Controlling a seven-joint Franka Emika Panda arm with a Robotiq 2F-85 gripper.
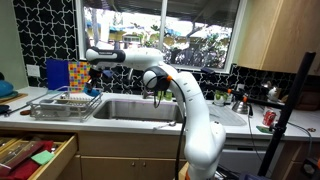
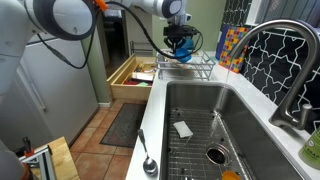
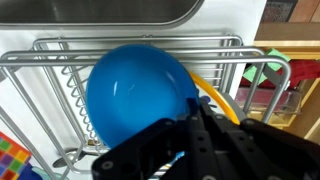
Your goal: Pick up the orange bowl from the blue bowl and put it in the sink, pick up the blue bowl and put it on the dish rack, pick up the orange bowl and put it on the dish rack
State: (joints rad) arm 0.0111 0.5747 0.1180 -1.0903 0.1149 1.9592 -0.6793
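Up close, the gripper [image 3: 195, 108] reaches in from six o'clock, jaws squeezed almost fully together on the rim of the blue bowl [image 3: 135, 90], nipping it at its four o'clock edge. That bowl sits right over the wires of the dish rack [image 3: 60, 58]; whether it touches them cannot be told. Both exterior views put it at the rack's sink-side end. Step two looks nearly done. Next comes lowering, letting go, then a swing to the sink [image 2: 255, 125], where what looks like the orange bowl [image 2: 230, 175] waits at six o'clock.
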